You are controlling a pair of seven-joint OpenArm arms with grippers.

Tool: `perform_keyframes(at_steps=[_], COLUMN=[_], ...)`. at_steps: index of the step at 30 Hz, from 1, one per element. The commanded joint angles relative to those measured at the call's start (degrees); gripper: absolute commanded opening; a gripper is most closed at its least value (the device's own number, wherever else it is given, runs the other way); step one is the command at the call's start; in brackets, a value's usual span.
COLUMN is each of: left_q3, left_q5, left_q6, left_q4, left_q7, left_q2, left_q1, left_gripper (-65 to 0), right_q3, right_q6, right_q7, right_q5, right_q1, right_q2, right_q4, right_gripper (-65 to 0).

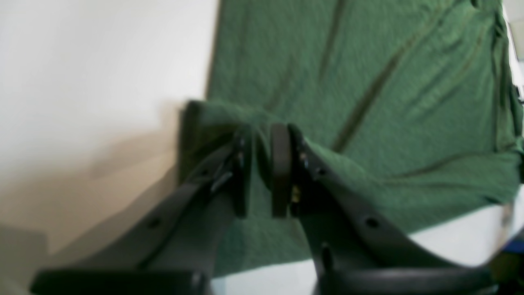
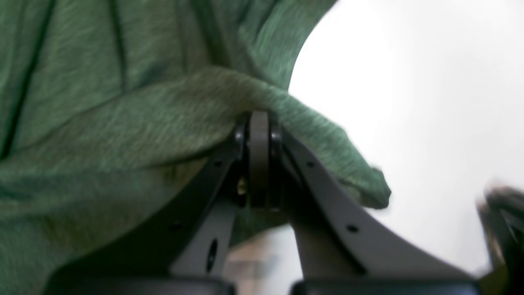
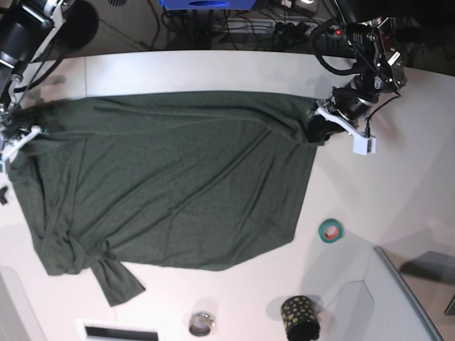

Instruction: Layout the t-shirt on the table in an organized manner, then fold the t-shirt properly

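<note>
A large dark green t-shirt (image 3: 170,181) of soft, heathered knit lies spread across a smooth white worktop (image 3: 213,71), its body roughly rectangular with long shallow creases running diagonally. One short sleeve trails off at about 7 o'clock in the base view, bunched and twisted. The left claw (image 1: 262,172), made of dark matte plastic with flat pads, sits at about 2 o'clock in the base view and pinches a raised ridge of the shirt's corner; its pads stand slightly apart with the fabric bunched between them. The right claw (image 2: 258,159), at about 9 o'clock in the base view, is clamped tight on a fold of the shirt's edge, which drapes over its tips in a soft hump. The cloth is pulled fairly flat between the two claws. Near the shirt, at about 4 o'clock, lies a small teal tape ring (image 3: 330,230); at 5 o'clock stands a black cup with gold dots (image 3: 299,315), and at 6 o'clock a small metal ring-shaped thing (image 3: 202,324). Dark cables (image 3: 242,25) run behind the worktop's curved far edge.
</note>
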Motion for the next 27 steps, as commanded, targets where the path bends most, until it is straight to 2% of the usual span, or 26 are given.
perform_keyframes(at_steps=[1, 4, 7, 12, 14, 17, 22, 24, 27], left_q3=[-0.23, -0.23, -0.23, -0.23, -0.23, -0.23, 0.3, 1.7, 6.1], left_q5=[-0.05, 0.13, 0.22, 0.22, 0.13, -3.39, -13.67, -14.2, -14.2], left_q6=[-0.58, -0.58, -0.58, -0.58, -0.58, -0.58, -0.58, -0.58, -0.58], left_q4=[0.57, -2.25, -3.83, -3.83, -3.04, 0.65, 9.09, 9.88, 8.39], left_q7=[-2.07, -2.69, -2.87, -2.95, -2.6, -2.16, 6.37, 8.3, 7.16], left_q2=[-0.97, -3.25, -3.96, -3.6, -3.52, -3.52, -3.34, -0.79, 1.14], left_q1=[-0.08, -0.43, -0.52, -0.25, -0.16, 1.07, 2.65, 2.21, 1.33], left_gripper=[-56.3, -56.3, -56.3, -56.3, -56.3, -56.3, -56.3, -56.3, -56.3], right_q3=[1.27, 3.55, 4.08, 3.99, 3.99, 3.99, 3.99, 3.99, 4.43], right_q6=[-0.66, -1.62, -4.52, -4.96, -4.79, -2.06, -1.45, -1.45, -1.45], right_q7=[1.16, 2.04, 3.27, 4.67, 4.67, 4.59, 4.5, 4.5, 4.5], right_q5=[-0.25, -0.25, 0.1, 0.1, 0.02, -0.16, -0.16, -0.16, -0.16], right_q1=[0.4, 1.54, 1.72, 1.45, 1.19, 0.05, -1.89, -2.5, -2.68], right_q2=[1.89, 4.44, 6.55, 6.19, 4.52, 2.59, -0.57, -1.72, -2.77], right_q4=[-1.29, -7.09, -11.05, -10.26, -7.35, -1.46, 9.26, 12.51, 14.8], right_gripper=[-64.2, -64.2, -64.2, -64.2, -64.2, -64.2, -63.6, -63.6, -63.6])
